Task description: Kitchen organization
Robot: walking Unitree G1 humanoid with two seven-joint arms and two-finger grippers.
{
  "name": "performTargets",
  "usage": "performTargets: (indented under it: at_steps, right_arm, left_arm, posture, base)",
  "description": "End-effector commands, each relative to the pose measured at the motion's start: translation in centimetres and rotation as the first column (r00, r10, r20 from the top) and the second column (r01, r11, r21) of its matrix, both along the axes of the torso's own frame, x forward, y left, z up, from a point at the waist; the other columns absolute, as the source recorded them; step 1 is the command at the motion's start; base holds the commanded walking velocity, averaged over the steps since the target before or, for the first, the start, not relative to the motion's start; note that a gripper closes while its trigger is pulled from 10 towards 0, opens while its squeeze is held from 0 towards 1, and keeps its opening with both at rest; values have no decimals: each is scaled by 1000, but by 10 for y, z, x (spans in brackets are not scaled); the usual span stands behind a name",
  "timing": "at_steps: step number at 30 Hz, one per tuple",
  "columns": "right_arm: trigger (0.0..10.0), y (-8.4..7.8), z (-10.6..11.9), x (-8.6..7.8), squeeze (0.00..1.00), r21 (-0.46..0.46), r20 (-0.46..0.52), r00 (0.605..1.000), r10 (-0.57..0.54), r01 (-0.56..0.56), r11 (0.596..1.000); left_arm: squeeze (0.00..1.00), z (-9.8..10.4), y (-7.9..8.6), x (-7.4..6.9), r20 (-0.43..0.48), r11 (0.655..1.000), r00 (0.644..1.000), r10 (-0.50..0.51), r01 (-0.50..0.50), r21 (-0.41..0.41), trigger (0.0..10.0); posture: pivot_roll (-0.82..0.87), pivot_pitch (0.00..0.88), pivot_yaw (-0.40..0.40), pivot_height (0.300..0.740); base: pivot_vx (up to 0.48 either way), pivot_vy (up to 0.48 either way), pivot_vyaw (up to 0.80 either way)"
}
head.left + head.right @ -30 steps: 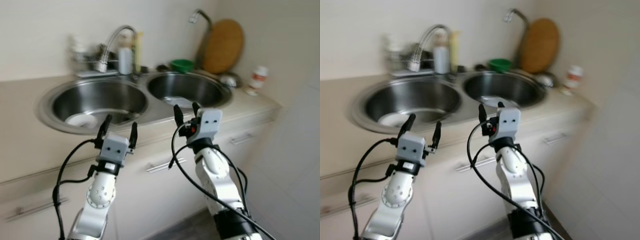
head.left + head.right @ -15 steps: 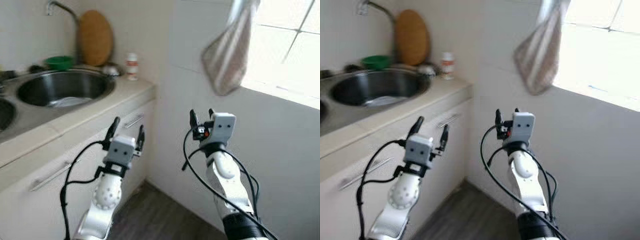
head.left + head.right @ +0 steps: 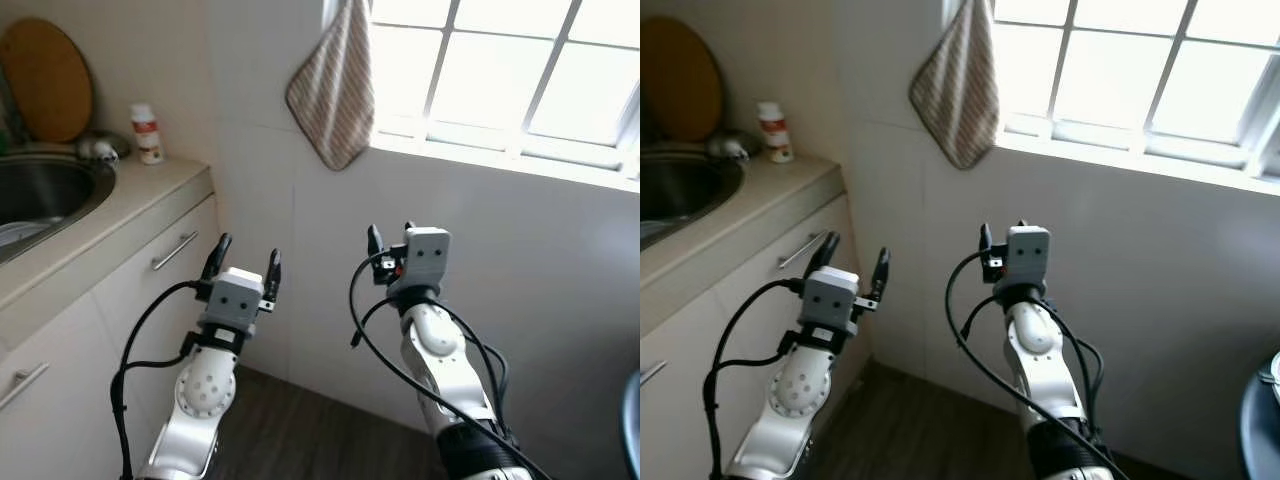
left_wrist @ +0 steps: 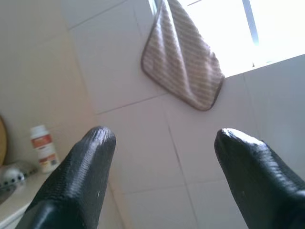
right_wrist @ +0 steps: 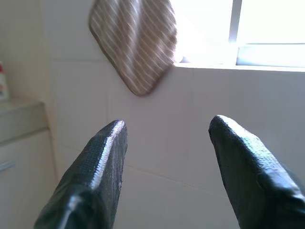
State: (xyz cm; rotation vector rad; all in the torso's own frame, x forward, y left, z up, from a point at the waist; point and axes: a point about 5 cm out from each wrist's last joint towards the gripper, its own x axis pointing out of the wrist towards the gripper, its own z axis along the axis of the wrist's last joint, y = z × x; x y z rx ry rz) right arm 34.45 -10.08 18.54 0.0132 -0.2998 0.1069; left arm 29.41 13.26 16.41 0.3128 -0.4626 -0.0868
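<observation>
No writing can be read anywhere. The small white bottle (image 3: 148,133) on the counter (image 3: 120,205), well to the left of the left gripper (image 3: 243,264) and farther off, carries a red-orange label, but its print is too small and blurred to make out.

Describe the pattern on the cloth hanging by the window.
The hanging cloth has thin brown and cream stripes with a darker edge, clearest in the right wrist view.

Round steel sink (image 3: 40,195): cut off by left frame edge. Brown oval cutting board (image 3: 45,80): cropped at top-left. Small white bottle's (image 3: 148,134) red label: illegible. Dark round object (image 3: 1260,420): cropped at right edge.
</observation>
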Motion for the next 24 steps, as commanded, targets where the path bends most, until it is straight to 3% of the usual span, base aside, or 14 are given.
performTargets:
  at_steps: [1, 8, 15, 24]
  right_arm:
    - [10000, -11, -6, 2, 0, -40, -32, 998, -53, 51, 998]
    - [10000, -11, -14, 5, 0, -100, -80, 995, -64, 55, 993]
    - [10000, -16, -21, 8, 0, -127, -117, 989, -94, 79, 989]
    - [10000, -19, -33, 11, 0, -222, -170, 977, -132, 93, 971]
  left_arm:
    - [0, -2, -9, 0, -18, 1000, 1000, -25, 25, 6, 10000]
    - [0, -2, -8, 0, -17, 1000, 1000, -23, 23, -2, 10000]
    - [0, -2, -6, 0, -19, 1000, 1000, -19, 19, -18, 10000]
    - [0, -3, -6, 0, -22, 999, 1000, -17, 16, -28, 10000]
  posture:
    - [26, 0, -42, 736]
    - [28, 0, -45, 736]
    - [30, 0, -46, 736]
    - [30, 0, -45, 736]
  base:
    - [0, -480, -700]
    - [0, -445, 0]
    - [0, 0, 0]
    - [0, 0, -686]
